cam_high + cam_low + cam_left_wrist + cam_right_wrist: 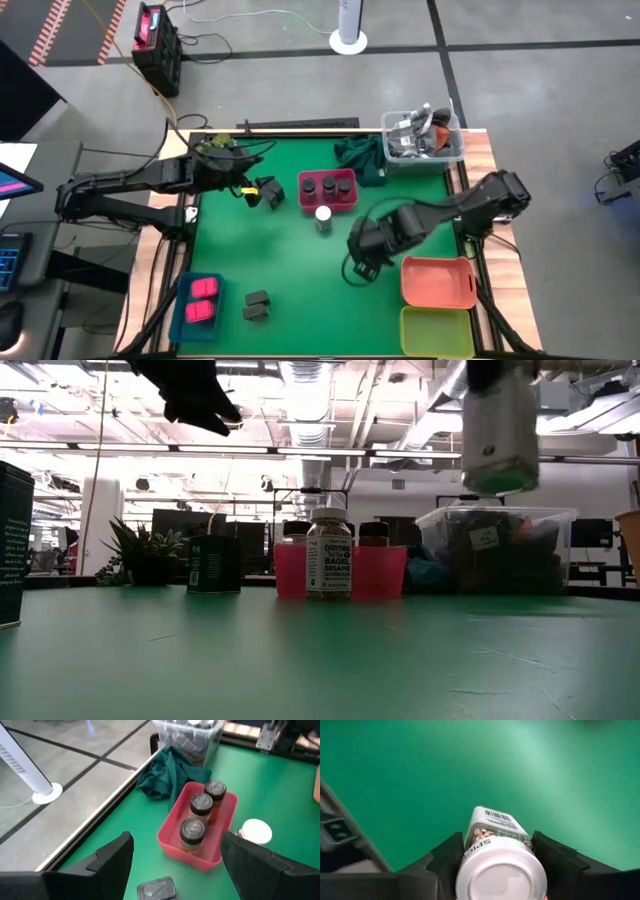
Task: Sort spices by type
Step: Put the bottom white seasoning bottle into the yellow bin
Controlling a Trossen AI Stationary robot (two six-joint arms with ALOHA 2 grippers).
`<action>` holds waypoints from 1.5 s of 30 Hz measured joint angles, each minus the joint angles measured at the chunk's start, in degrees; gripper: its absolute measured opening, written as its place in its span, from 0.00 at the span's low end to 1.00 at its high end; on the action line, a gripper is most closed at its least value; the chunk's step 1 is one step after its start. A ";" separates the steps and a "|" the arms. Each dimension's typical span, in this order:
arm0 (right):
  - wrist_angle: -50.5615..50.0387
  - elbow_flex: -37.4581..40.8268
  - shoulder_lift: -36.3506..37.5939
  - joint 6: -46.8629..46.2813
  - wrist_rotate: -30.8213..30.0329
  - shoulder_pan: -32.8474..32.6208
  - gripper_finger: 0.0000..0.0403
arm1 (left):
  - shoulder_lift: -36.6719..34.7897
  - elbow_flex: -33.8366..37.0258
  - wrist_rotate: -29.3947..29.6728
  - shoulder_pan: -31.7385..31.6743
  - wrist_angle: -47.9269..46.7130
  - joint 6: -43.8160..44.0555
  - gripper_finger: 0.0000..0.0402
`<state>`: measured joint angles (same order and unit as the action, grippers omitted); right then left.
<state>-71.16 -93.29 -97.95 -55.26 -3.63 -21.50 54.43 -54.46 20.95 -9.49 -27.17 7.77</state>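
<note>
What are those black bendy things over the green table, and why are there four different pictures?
Those are two robot arms, and each ends in a two-finger gripper. One picture looks down from above, one looks level across the table, and the other two come from small cameras on the arms' wrists.

The robot is sorting spices. The right gripper is holding a white-capped jar up above the green table. The left gripper is open and empty, hovering near a pink tray with three dark-lidded jars inside. Another white-capped jar stands beside that tray.

Also on the table are two pink packets in a blue tray, some dark boxes, an orange tray, a green tray and a clear tub of clutter.
</note>
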 joint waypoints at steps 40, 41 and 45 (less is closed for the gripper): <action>-0.23 5.91 -0.13 -36.71 -15.53 -36.67 0.56 | 4.81 10.75 8.44 20.31 8.30 41.57 0.71; -0.61 5.91 -0.13 -36.62 -15.40 -36.70 0.56 | 4.81 10.75 8.90 20.43 8.30 41.57 0.71; -0.63 5.74 0.00 -36.26 -14.28 -36.25 0.56 | 4.81 10.75 9.12 20.43 8.27 41.53 0.71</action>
<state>-71.79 -87.55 -97.95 -91.52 -17.91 -57.75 59.24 -43.70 30.06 10.94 -18.90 49.30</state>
